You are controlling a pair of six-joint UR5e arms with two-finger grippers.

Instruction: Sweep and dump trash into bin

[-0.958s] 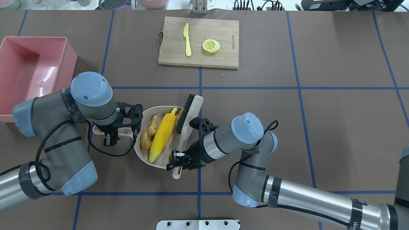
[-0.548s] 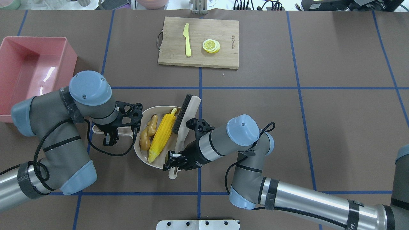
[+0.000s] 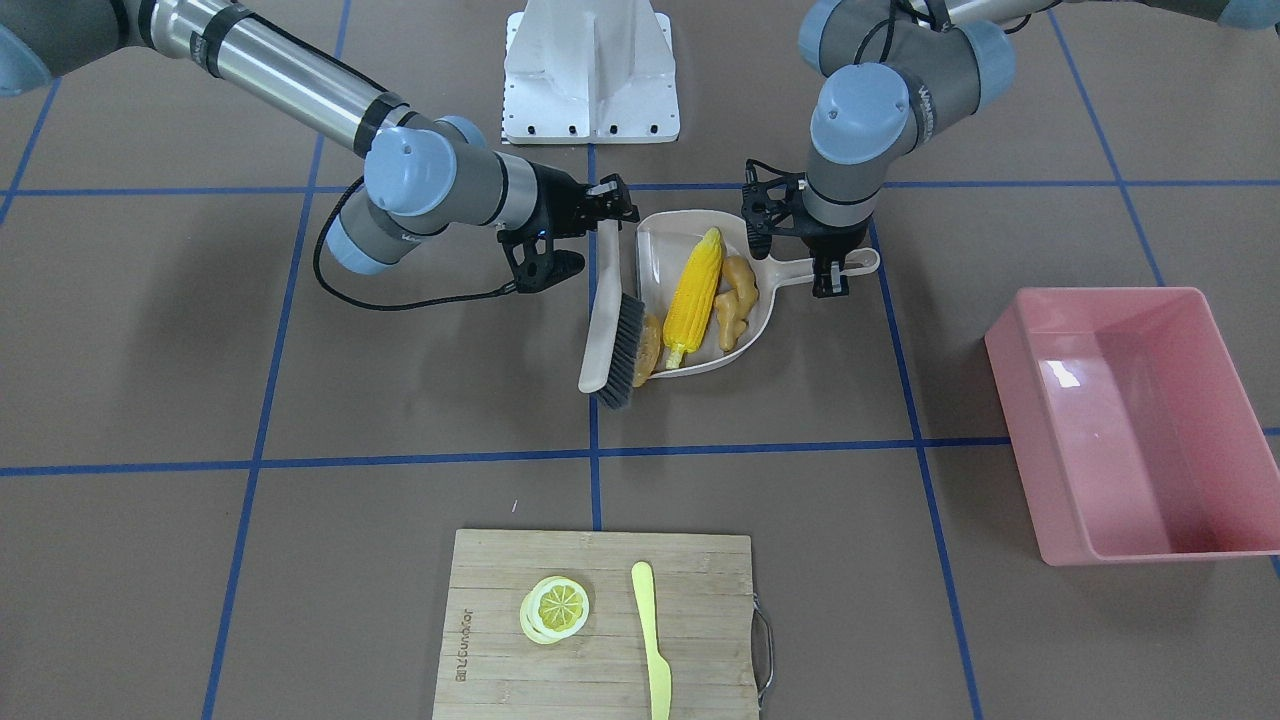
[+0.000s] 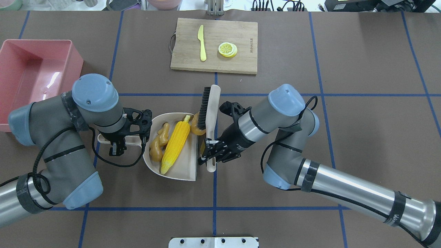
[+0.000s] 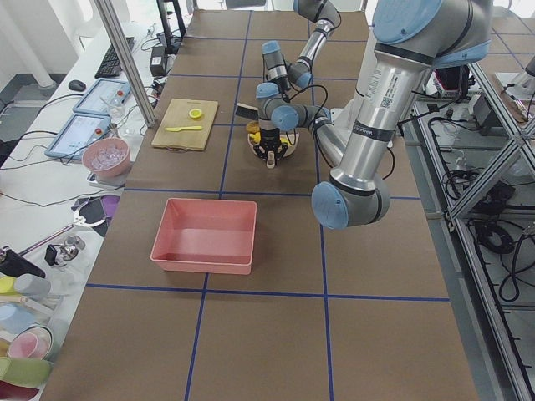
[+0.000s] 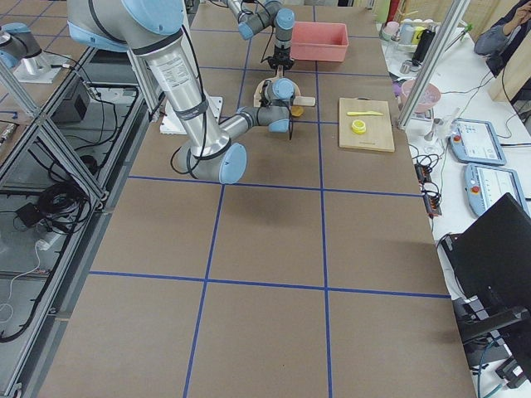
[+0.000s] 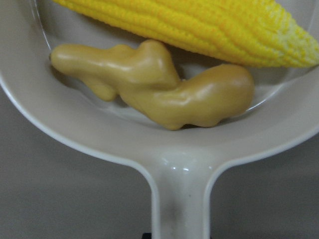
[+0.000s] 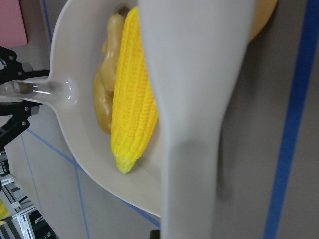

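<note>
A beige dustpan (image 4: 186, 168) lies mid-table with the yellow corn cob (image 4: 175, 144) and the tan ginger root (image 4: 158, 143) inside it. The brown potato (image 4: 197, 126) sits at the pan's open edge, against the bristles of a beige brush (image 4: 211, 106). My right gripper (image 4: 211, 155) is shut on the brush handle (image 8: 194, 99). My left gripper (image 4: 116, 146) is shut on the dustpan handle (image 3: 855, 264). In the left wrist view the ginger root (image 7: 159, 94) and the corn cob (image 7: 199, 25) lie close to the handle end. The pink bin (image 4: 74, 58) stands at the far left, with nothing in it.
A wooden cutting board (image 4: 241, 58) at the far middle carries a pale yellow knife (image 4: 201, 43) and a lemon slice (image 4: 227, 49). A white mounting plate (image 3: 590, 70) sits at the robot's base. Blue tape lines cross the brown table.
The right arm has swung the brush out of the pan, rightward and away, to the pan's open edge. The potato now shows beside the bristles. The pan has hardly turned.
</note>
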